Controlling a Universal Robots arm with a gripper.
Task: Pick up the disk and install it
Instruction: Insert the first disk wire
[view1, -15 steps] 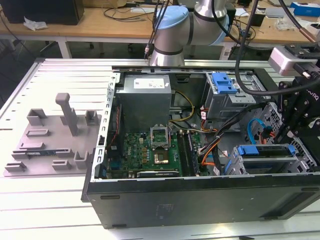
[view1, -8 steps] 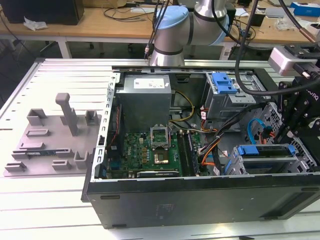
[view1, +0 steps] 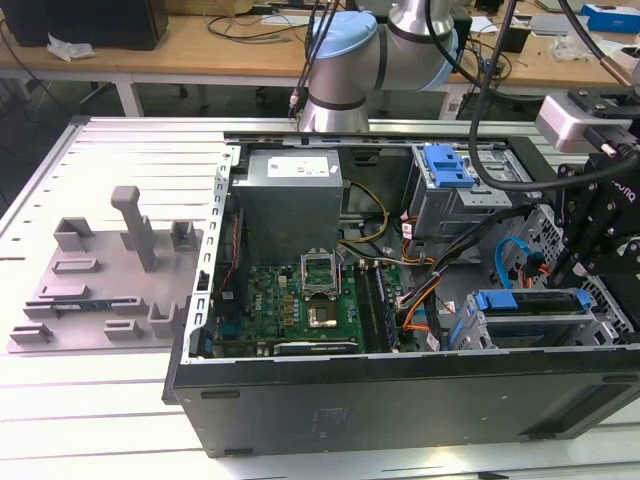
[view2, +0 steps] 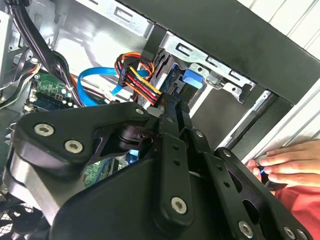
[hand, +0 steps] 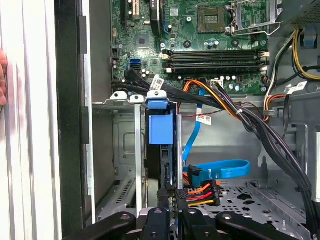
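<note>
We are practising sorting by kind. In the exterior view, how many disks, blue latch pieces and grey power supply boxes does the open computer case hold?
Disk: 1
Blue latch piece: at least 2
Grey power supply box: 1
Total: at least 4

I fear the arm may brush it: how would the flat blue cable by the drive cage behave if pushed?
Probably floppy: the flat blue cable lies in a loose loop, so it should bend aside. It looks thin, so likely light. Hard pushing might strain its plug end.
</note>
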